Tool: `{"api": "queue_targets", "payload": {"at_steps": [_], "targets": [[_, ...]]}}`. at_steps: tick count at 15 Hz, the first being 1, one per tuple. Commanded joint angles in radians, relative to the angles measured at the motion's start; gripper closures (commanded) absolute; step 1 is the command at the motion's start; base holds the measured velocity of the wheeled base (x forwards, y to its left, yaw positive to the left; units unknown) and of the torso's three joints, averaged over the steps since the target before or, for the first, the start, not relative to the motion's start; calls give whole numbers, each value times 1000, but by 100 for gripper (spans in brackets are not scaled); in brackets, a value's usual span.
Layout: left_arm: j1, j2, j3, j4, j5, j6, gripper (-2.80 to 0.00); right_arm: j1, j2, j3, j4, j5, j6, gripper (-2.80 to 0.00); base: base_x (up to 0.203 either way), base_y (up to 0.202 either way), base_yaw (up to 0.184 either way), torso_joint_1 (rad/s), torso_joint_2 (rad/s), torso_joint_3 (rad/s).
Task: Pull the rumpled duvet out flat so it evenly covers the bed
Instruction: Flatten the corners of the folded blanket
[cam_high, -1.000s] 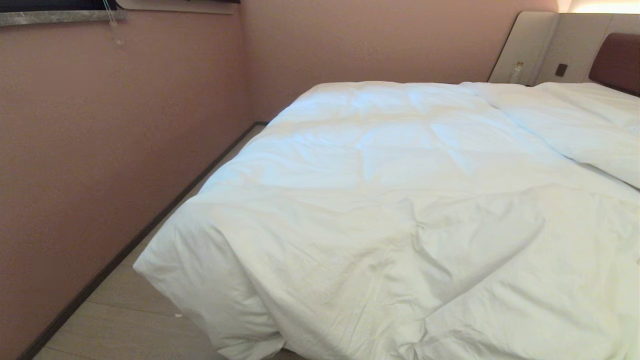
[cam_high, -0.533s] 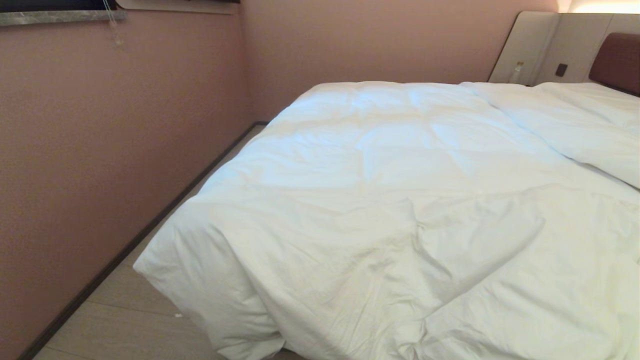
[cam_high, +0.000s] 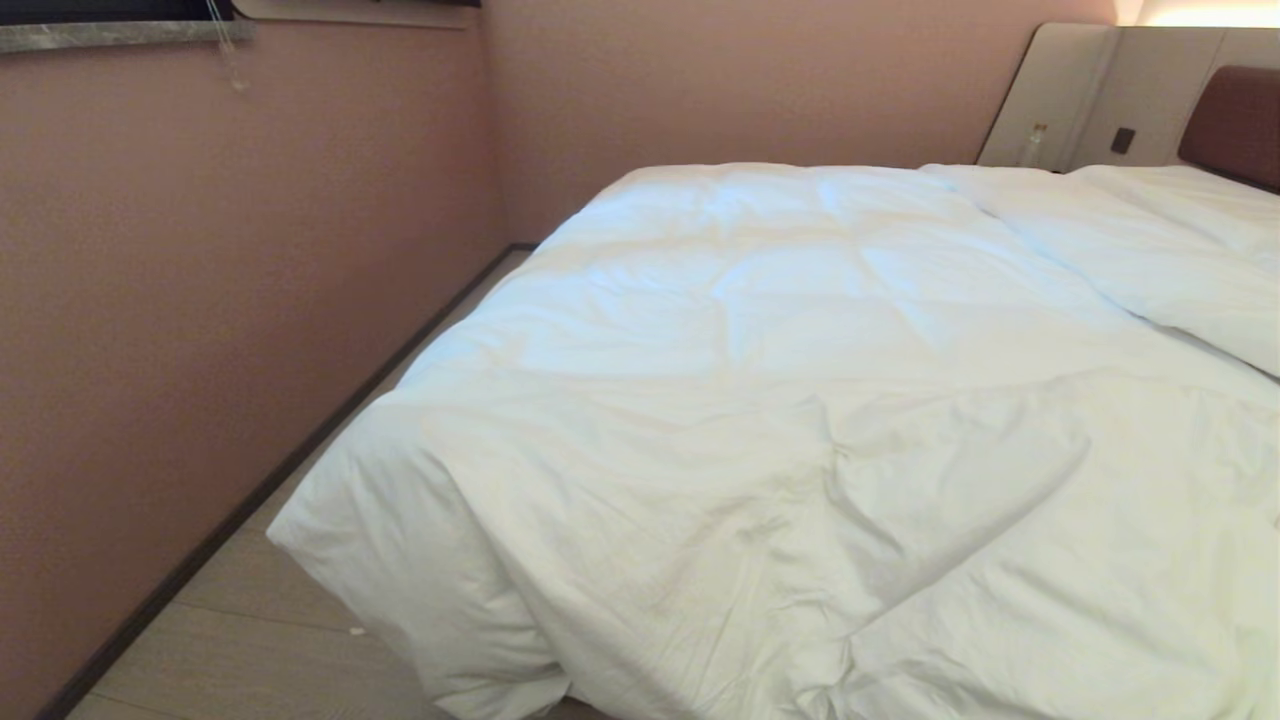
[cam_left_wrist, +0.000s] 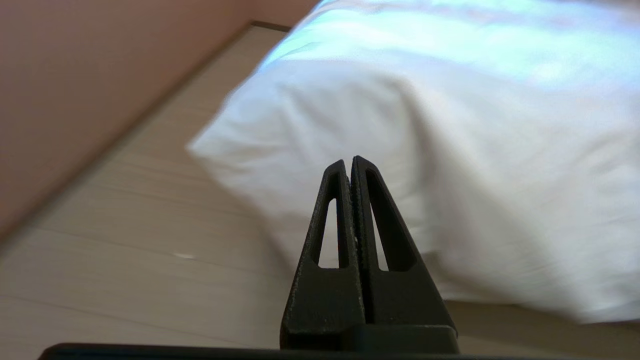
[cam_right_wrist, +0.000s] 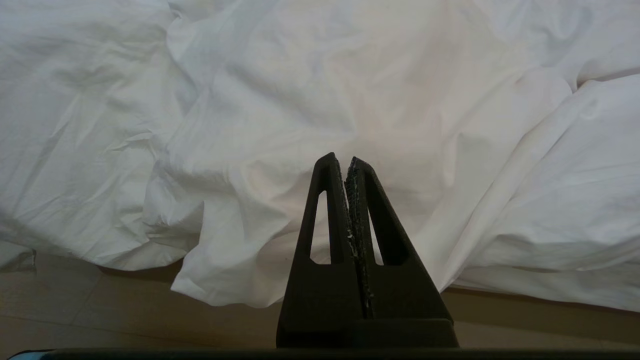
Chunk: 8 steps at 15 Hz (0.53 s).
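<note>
Here the duvet (cam_high: 800, 400) lies rumpled across the bed (cam_high: 1235, 120), filling the head view from its centre out to three and five o'clock, its corner sagging to the floor (cam_high: 250, 640) at seven o'clock. The left gripper (cam_left_wrist: 349, 162) points at that overhanging corner, fingers pressed together, empty. The right gripper (cam_right_wrist: 342, 161) faces crumpled folds, its fingers likewise closed on nothing.
</note>
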Motion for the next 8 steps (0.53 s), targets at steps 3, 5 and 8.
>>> {"api": "queue_targets", "payload": {"at_steps": [3, 5, 8], "targets": [[-24, 251, -155, 3, -27, -245, 0, 0, 0, 0, 0, 1, 0, 0, 0, 0, 0, 0, 0, 0], [-37, 530, -188, -95, -34, -370, 0, 0, 0, 0, 0, 1, 0, 0, 0, 0, 0, 0, 0, 0], [-31, 1013, -263, -292, -63, -540, 0, 0, 0, 0, 0, 1, 0, 0, 0, 0, 0, 0, 0, 0]]}}
